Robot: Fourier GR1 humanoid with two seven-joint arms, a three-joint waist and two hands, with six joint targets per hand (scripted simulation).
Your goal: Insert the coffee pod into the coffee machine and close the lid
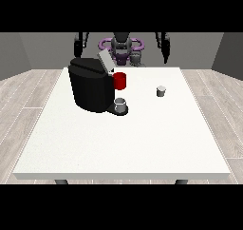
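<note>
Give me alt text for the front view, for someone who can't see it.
A black coffee machine with its lid raised stands on a white table, a red part at its front and a grey cup on its base. A small grey coffee pod sits apart towards the view's right; the robot is behind.

We have one view only, set across the desk from the robot and facing it, raised and tilted down. It stands well back: the whole desktop fits, the robot small at the top.
</note>
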